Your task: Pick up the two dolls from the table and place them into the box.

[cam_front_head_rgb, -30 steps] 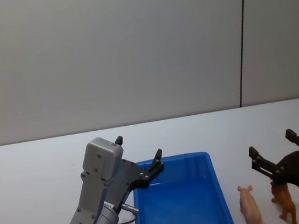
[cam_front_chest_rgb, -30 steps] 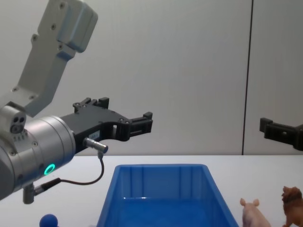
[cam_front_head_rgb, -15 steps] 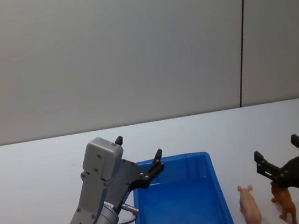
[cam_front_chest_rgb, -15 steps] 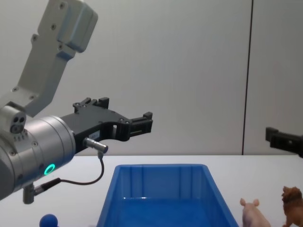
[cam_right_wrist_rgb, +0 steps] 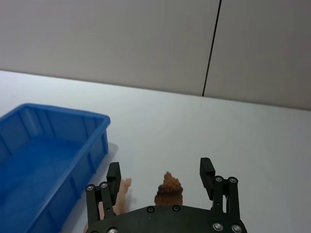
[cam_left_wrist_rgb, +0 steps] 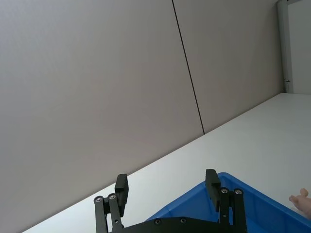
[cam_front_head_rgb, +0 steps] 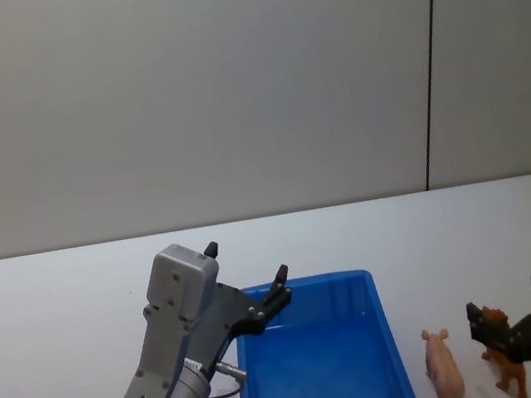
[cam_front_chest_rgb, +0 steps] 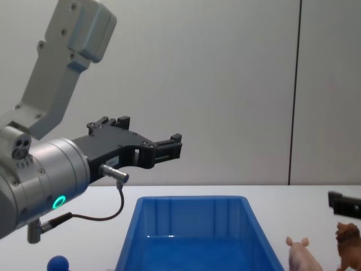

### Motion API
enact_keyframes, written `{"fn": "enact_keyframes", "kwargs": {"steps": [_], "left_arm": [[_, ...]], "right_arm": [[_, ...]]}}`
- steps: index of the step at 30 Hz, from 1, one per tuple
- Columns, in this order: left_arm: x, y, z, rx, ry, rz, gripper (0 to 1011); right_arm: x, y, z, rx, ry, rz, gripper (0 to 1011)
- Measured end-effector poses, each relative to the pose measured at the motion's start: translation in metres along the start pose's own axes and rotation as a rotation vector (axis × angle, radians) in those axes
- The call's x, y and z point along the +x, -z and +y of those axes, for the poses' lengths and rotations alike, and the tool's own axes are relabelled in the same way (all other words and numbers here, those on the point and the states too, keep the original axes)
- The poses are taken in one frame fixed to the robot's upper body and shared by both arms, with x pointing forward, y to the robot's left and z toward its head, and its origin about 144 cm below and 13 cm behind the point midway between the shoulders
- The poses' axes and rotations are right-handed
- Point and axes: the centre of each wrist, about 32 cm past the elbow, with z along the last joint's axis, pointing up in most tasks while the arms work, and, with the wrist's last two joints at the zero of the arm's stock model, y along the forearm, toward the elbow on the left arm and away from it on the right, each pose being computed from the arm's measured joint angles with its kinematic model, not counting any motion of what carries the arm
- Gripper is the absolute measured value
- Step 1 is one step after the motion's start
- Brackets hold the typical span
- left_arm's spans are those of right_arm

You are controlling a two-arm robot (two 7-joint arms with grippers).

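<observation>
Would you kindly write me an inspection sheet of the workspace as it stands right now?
Surface: white table, flat, no spills seen.
Job's things: blue box open-topped, no doll seen inside; pink pig standing on the table right of the box; brown doll standing beside the pig, farther right.
Clutter: small blue ball left of the box.
Grippers: left gripper open, holding nothing, raised over the box's far left corner; right gripper open, just above the brown doll, not gripping it.
Cables: dark cable looping below the left wrist, near the box's left rim.
Surroundings: grey wall with a dark vertical seam; grey post and white panel at the wall's right end; grey-blue thing at the table's right edge.
</observation>
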Motion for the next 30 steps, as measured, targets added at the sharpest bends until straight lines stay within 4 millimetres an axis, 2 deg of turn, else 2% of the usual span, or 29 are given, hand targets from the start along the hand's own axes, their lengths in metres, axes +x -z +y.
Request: {"fn": "enact_keyframes", "kwargs": {"steps": [19,22,30], "left_arm": [[0.000,0.000,0.000,0.000,0.000,0.000,1002],[0.000,0.000,0.000,0.000,0.000,0.000,1002],[0.000,0.000,0.000,0.000,0.000,0.000,1002]], "right_arm": [[0.003,0.024,-0.002,-0.139,0.029,0.030,995],[0.004,0.027,-0.001,-0.150,0.027,0.034,941],[0.002,0.036,0.005,-0.172,0.015,0.043,705]]}}
